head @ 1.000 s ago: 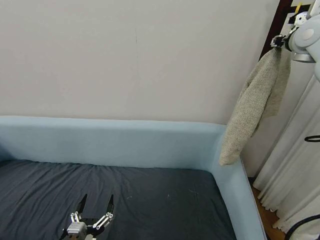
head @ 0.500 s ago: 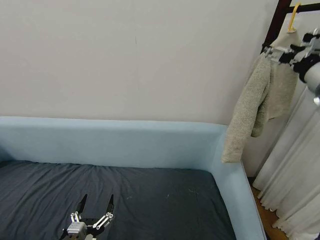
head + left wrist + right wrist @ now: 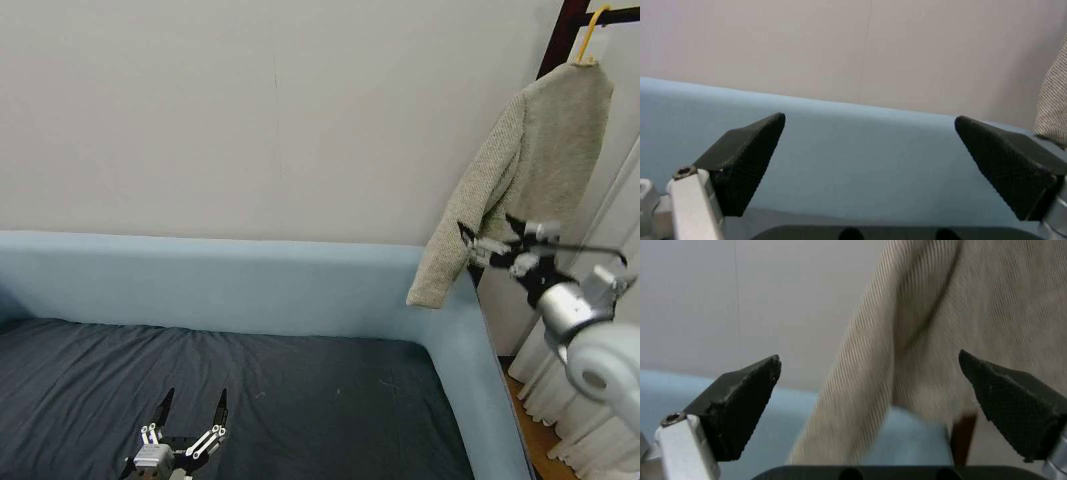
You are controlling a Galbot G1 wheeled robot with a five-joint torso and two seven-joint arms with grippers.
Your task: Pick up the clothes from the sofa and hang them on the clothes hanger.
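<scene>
Our right gripper (image 3: pixel 488 233) sits spread and empty just beside the sweater (image 3: pixel 545 140), since the yellow hanger (image 3: pixel 590 25) carries it; our left gripper (image 3: pixel 196 396) idles spread above the sofa (image 3: pixel 250 285)

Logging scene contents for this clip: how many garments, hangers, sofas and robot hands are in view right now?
Garments: 1, the beige sweater, on the hanger.
Hangers: 1, the yellow-hooked hanger.
Sofas: 1, the light blue sofa.
Robot hands: 2, the left hand open over the sofa seat, the right hand open by the sweater's sleeve.
Total: 5.
</scene>
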